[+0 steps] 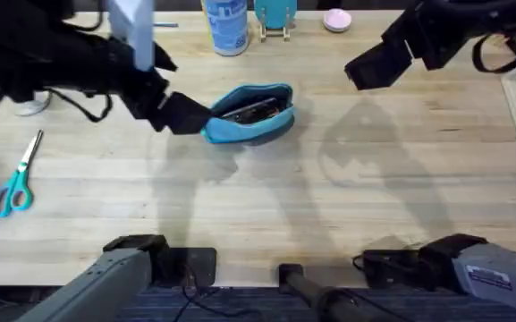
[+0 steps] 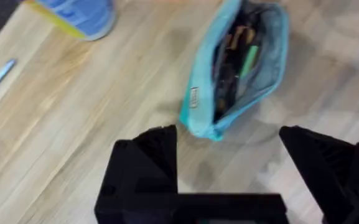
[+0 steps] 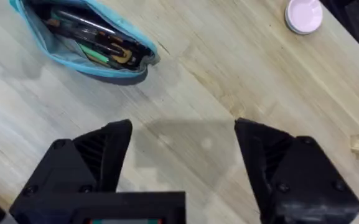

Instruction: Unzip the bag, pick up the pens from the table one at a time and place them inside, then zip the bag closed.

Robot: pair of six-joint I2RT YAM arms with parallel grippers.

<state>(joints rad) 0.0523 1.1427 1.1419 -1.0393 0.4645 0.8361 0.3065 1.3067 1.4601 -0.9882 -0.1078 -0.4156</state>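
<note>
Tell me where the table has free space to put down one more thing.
The table is bare in front of the open bag, between it and the arm bases, and to its right under the right gripper. It is crowded at the far edge by the container and left near the scissors.

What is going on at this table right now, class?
Two robot arms are working over a soft turquoise fabric pencil pouch on the light wooden plank table. The pouch lies unzipped, with pens already inside. The left claw hovers open beside the pouch's end, not touching it. The right claw is open too, off to the side above bare table. Zipping is not yet done.
</note>
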